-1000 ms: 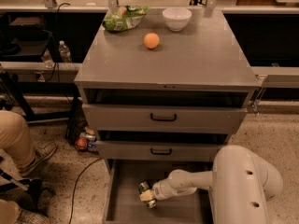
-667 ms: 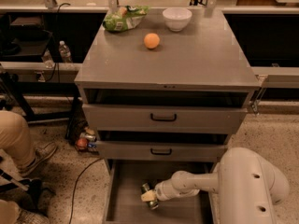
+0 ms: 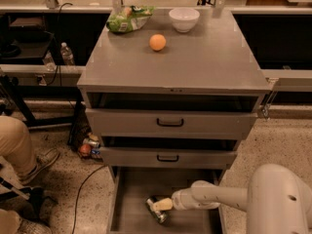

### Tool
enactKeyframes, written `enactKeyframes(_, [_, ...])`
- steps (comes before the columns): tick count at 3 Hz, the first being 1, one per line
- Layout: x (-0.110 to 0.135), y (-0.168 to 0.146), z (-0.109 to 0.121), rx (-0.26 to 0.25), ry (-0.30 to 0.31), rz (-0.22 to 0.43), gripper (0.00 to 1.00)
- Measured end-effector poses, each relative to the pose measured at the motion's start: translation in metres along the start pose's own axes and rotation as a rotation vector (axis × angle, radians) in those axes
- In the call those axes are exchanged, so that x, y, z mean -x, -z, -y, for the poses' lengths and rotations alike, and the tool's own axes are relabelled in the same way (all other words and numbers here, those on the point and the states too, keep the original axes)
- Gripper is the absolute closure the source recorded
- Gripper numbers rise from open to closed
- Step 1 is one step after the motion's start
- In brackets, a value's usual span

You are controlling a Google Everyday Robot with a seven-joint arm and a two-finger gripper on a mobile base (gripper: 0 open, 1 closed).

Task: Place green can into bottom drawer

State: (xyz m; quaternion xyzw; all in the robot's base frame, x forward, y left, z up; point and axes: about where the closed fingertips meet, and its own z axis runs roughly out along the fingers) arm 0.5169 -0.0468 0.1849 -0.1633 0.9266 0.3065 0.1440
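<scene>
Camera view looks down on a boxy grey cabinet [image 3: 195, 62] with a flat, matt top. On that top lie a crinkled green snack bag [image 3: 129, 18], a smooth white bowl [image 3: 184, 19] and a round orange ball [image 3: 157, 42]. The bag and bowl sit near the back edge, and the ball sits a little in front, between them.

Below the top are two higher drawers, each slightly pulled out. Each has a plain grey front with a slim black handle: the upper handle [image 3: 170, 123] and the middle handle [image 3: 167, 158].

The bottom drawer [image 3: 139, 186] is drawn out far toward the camera, showing a flat grey floor and low side walls. On that floor, left of centre, the green can [image 3: 158, 214] lies on its side at a slant. It is shiny, with silver metal catching the light at its ends.

The robot's arm [image 3: 229, 197], a smooth white rounded shell, reaches in from the lower right. Its gripper [image 3: 162, 204] is a pale cream tip, low inside the drawer and right at the can. It meets the can's upper right side from the right. It is open and does not clasp the can.

On the speckled floor to the left are a tan-trousered leg [image 3: 14, 143] and a shoe [image 3: 43, 161].
</scene>
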Motion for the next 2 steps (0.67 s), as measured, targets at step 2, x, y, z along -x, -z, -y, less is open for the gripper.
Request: enactKeyframes(2, [0.013, 0.095, 0.068, -0.075, -0.044, 0.083, 0.0])
